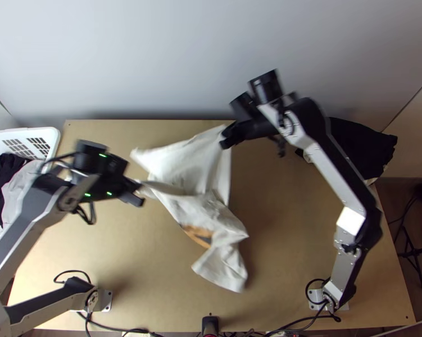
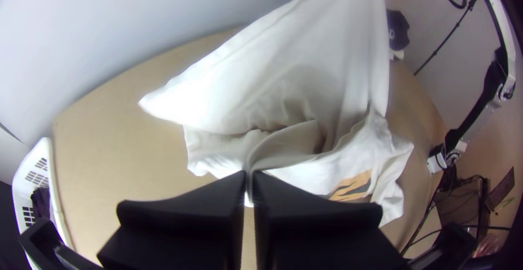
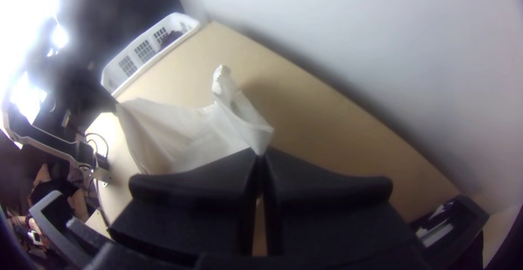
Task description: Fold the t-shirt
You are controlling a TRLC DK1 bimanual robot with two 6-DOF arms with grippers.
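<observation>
"What's nearest?"
"A white cloth t-shirt (image 1: 213, 210) with an orange patch, its near end crumpled above the light wooden surface (image 1: 126, 269)"
"Beyond that end?"
"The left end effector (image 1: 136, 194), black and wide-fingered, pressed together on a pinch of shirt"
"And farther?"
"A white slotted plastic basket (image 1: 51, 140) at the left, then the matching right end effector (image 1: 226, 137), pinching the shirt's far part, cloth stretched between both"
</observation>
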